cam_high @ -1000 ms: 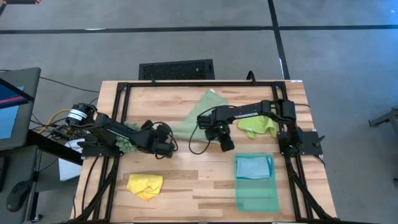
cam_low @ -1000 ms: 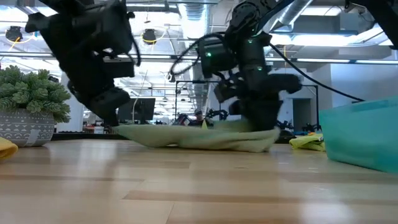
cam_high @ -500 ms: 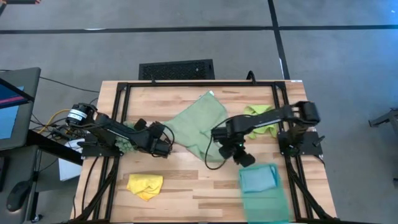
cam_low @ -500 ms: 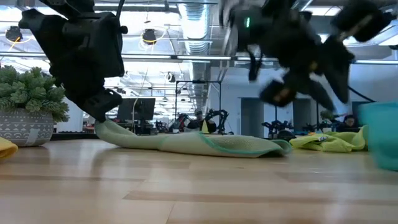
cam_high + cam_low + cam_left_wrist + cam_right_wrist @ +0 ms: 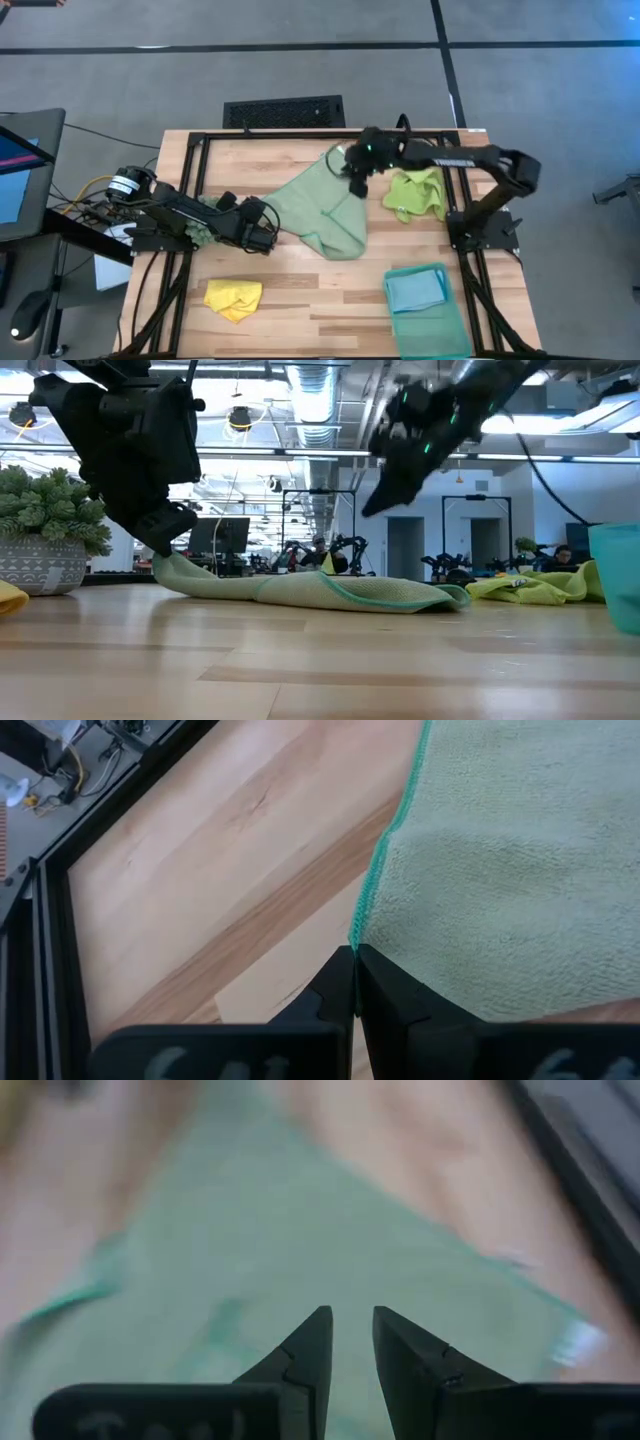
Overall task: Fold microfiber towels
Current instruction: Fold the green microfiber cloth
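Observation:
The pale sage green towel (image 5: 325, 208) lies spread flat on the middle of the table. My left gripper (image 5: 268, 236) is shut on its left corner. My right gripper (image 5: 357, 180) hangs open in the air above the towel's far corner, with nothing between its fingers (image 5: 305, 1350). A lime green towel (image 5: 415, 193) lies crumpled at the far right. A yellow towel (image 5: 233, 298) lies bunched at the near left. A light blue towel (image 5: 416, 288) rests folded in the teal tray (image 5: 430, 335). My left gripper pinches the sage towel's left corner between its two fingers, at the green-stitched hem (image 5: 362, 932). The fingers come slanting down from the table's left side. The corner (image 5: 170, 567) is raised a little off the wood, and the rest of the towel lies slack on the table.
A potted dark-green fuzzy plant (image 5: 50, 525) stands at the left behind my left arm. The teal tray sits at the near right corner. A black frame (image 5: 300, 134) runs round the table's edges. Bare wood shows between the yellow towel and the tray.
My right gripper swept toward the near right edge over the sage towel, then rose and swung to the far edge. The towel, narrow and folded over before, now lies spread out, with its left corner still in my left gripper. The teal tray has slid toward the near right corner.

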You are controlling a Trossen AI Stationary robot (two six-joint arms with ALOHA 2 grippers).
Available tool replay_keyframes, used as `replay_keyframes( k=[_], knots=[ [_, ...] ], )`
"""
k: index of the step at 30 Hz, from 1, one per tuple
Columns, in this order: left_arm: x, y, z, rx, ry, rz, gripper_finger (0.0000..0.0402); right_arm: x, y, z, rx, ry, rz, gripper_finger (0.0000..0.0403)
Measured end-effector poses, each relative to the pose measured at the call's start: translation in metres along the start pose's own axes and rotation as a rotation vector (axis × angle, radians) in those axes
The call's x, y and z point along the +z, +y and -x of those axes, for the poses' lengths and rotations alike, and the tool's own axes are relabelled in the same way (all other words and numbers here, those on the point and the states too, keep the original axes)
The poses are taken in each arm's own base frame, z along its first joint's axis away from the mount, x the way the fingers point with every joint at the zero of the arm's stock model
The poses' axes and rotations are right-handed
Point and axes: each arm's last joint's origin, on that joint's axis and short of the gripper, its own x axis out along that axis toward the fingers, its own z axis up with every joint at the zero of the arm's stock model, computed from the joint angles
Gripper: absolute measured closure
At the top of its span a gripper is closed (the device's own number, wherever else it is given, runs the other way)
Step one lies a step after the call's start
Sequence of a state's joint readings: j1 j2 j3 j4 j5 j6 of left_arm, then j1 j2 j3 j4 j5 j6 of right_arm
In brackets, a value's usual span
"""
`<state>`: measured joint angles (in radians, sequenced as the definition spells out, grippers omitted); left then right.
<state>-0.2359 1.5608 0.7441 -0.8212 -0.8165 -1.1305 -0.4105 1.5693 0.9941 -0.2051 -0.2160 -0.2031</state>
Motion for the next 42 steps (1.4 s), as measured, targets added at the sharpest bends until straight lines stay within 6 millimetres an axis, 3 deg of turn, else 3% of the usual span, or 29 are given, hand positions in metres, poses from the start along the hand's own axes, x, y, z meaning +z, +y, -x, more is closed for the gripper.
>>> replay_keyframes(
  k=[3,7,12,17,23,33,42],
  knots=[
    [0.000,-0.001,0.000,-0.007,-0.004,-0.001,0.0401,-0.016,-0.032,-0.020,-0.038,0.043,-0.127,0.0303],
    [0.001,-0.002,0.000,-0.015,-0.008,0.007,0.0401,-0.025,-0.059,-0.054,-0.051,0.139,-0.208,0.0292],
    [0.002,-0.003,0.000,-0.027,-0.015,-0.006,0.0401,-0.009,-0.078,-0.080,-0.059,0.236,-0.241,0.0256],
    [0.003,-0.005,0.000,-0.036,-0.019,-0.007,0.0401,0.010,-0.096,-0.095,-0.183,0.317,-0.249,0.0221],
    [0.003,-0.005,0.000,-0.038,-0.017,-0.005,0.0401,0.007,-0.119,-0.104,-0.144,0.378,-0.321,0.0219],
    [0.003,-0.007,0.000,-0.066,-0.006,-0.003,0.0401,-0.005,-0.121,-0.102,-0.077,0.464,-0.285,0.0288],
    [0.003,-0.009,0.000,-0.089,0.010,0.001,0.0401,-0.008,-0.101,-0.103,0.067,0.539,-0.196,0.0357]
  ],
)
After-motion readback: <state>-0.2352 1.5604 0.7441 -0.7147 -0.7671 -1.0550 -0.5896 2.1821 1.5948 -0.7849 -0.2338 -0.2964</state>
